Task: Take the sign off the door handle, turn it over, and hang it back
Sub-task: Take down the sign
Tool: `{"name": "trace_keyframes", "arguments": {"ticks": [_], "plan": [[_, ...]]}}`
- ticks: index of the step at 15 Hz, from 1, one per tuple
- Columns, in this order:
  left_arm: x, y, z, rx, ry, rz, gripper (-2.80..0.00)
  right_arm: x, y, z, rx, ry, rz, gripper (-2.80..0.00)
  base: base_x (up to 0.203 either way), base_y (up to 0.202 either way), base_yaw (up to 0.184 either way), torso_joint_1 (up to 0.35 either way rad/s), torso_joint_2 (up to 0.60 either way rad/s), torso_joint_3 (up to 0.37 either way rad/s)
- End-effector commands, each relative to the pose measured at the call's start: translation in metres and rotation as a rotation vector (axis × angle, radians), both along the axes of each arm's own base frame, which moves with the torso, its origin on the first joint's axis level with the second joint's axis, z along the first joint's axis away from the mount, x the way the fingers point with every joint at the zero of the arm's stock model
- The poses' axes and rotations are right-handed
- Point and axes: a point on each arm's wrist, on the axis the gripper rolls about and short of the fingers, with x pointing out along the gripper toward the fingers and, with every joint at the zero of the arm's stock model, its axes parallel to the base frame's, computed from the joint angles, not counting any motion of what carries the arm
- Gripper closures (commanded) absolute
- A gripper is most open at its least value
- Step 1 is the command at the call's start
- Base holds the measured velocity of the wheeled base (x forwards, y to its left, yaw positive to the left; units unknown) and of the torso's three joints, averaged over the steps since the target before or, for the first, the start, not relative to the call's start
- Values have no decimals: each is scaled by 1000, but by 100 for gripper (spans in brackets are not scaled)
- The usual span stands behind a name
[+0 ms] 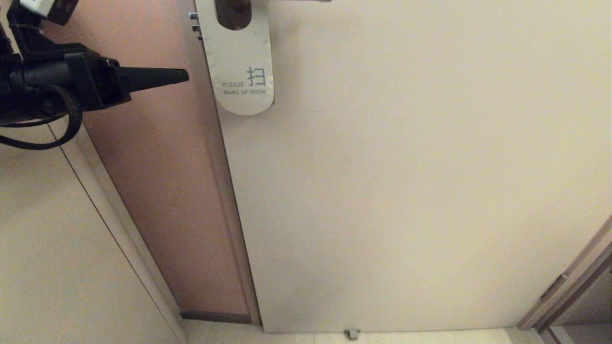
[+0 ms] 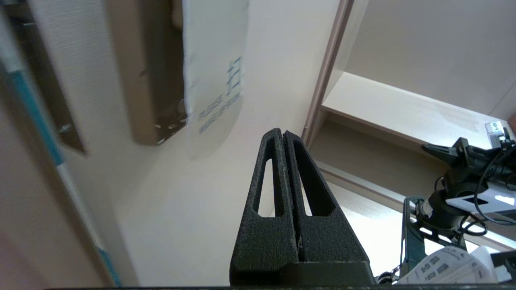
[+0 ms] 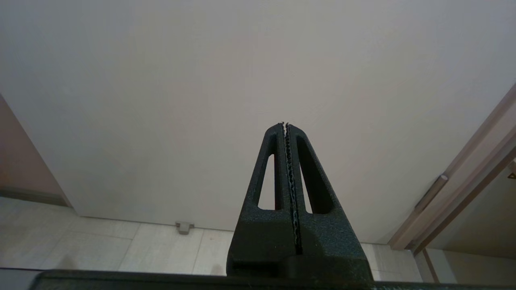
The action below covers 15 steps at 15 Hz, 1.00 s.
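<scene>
The sign (image 1: 242,62) hangs flat against the cream door at the top of the head view, white face out, reading "PLEASE MAKE UP ROOM". The dark brown door handle (image 1: 233,5) shows through the sign's oval hole, mostly cut off by the frame edge. My left gripper (image 1: 184,75) is shut and empty, pointing right, level with the sign's lower part and a short way to its left. In the left wrist view the sign (image 2: 213,76) hangs beyond my shut left gripper (image 2: 283,132). My right gripper (image 3: 285,125) is shut and empty, low down, facing the bare door.
The door's edge with small silver latch bolts (image 1: 194,23) lies just left of the sign. A pinkish wall (image 1: 158,181) and a cream panel (image 1: 57,248) stand to the left. A door stop (image 1: 352,333) sits on the floor; the door frame (image 1: 569,286) is at the lower right.
</scene>
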Motion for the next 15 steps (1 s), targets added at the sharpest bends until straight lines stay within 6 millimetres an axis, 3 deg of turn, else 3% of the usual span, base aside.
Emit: {"name": "trace_keyframes", "arguments": {"ticks": [1, 5, 15], "plan": [[0, 10, 0, 1, -1, 5, -280, 0, 0, 0, -1, 0, 0, 0, 0, 0, 0, 0, 0, 0], [1, 24, -2, 1, 6, 9, -280, 0, 0, 0, -1, 0, 0, 0, 0, 0, 0, 0, 0, 0], [24, 19, -10, 6, -54, -49, -280, 0, 0, 0, -1, 0, 1, 0, 0, 0, 0, 0, 0, 0]]}}
